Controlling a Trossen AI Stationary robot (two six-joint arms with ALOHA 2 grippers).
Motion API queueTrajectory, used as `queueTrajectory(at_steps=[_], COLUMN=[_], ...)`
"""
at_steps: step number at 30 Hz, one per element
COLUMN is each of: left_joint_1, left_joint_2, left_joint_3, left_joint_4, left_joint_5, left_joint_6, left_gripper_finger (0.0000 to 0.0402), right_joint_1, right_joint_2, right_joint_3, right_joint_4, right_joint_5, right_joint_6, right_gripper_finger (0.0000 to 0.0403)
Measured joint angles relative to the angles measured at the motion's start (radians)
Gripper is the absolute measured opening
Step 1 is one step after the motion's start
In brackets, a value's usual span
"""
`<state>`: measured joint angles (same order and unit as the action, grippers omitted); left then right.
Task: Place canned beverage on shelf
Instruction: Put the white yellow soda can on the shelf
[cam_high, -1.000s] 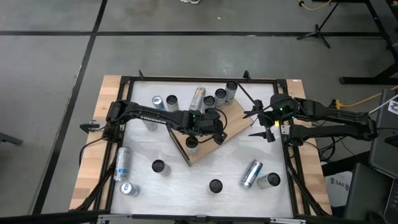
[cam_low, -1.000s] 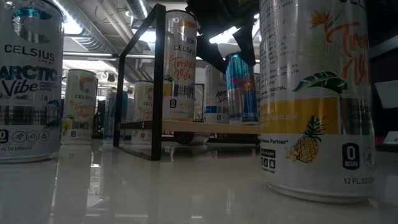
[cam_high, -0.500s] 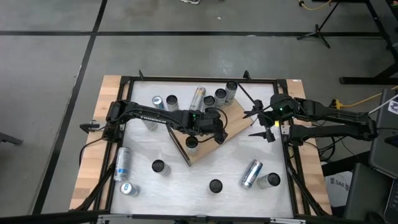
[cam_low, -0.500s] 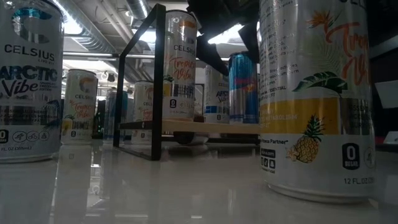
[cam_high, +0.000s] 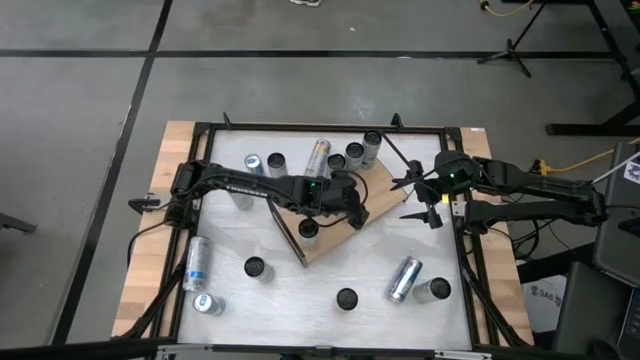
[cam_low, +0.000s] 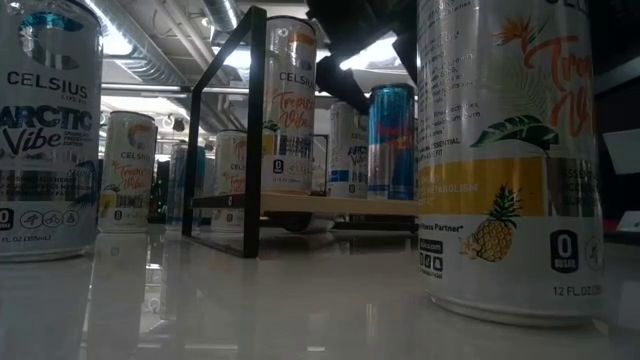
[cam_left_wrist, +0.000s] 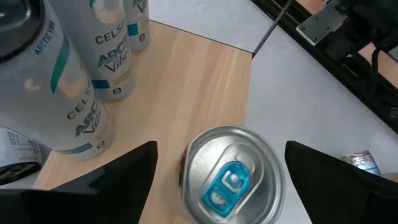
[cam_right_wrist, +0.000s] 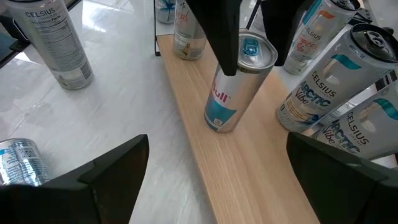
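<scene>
White tabletop (cam_high: 300, 290) fills a black frame with pale wooden planks along both sides, and grey floor lies around it. Near its middle the shelf (cam_high: 375, 200), a light wood-grain board, sits turned at an angle and raised slightly on a black metal frame (cam_low: 250, 130), as the low view shows.

On the board stands a blue and silver canned beverage (cam_right_wrist: 235, 87), upright, its blue pull tab facing up (cam_left_wrist: 230, 180). The left gripper (cam_right_wrist: 252, 31) is above the can with its fingers spread, 1 finger (cam_right_wrist: 219, 34) on each side of the can top; the left wrist view shows a gap between the can rim and both fingers, so the can is released and stands alone.

Several Celsius cans share the shelf: 1 tall white one (cam_low: 288, 105) at the near end by the frame post, and a cluster (cam_left_wrist: 81, 93) at the far end beside the blue can. More cans stand or lie on the table off the shelf, including 2 on their sides (cam_high: 405, 278) (cam_high: 197, 262).

The right gripper (cam_high: 425, 198) waits at the table's right edge, close to the shelf's right corner, its fingers spread and holding nothing.
</scene>
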<state>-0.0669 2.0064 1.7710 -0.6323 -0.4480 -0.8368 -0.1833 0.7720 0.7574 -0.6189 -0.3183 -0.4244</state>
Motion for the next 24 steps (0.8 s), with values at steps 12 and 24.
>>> queueTrajectory(at_steps=[12, 24], left_joint_1=[0.031, 0.111], left_joint_2=[-0.064, -0.195], left_joint_3=[0.001, 0.002], left_joint_4=[-0.011, -0.014], left_joint_5=[0.059, 0.08], left_joint_6=[0.047, 0.2], left_gripper_finger=[0.0343, 0.0343], right_joint_1=[0.0, 0.0], right_joint_2=[0.0, 0.0], right_joint_3=[0.001, 0.001], right_joint_4=[-0.006, -0.01], right_joint_5=[0.0, 0.0], right_joint_6=[0.0, 0.0], right_gripper_finger=[0.037, 0.037])
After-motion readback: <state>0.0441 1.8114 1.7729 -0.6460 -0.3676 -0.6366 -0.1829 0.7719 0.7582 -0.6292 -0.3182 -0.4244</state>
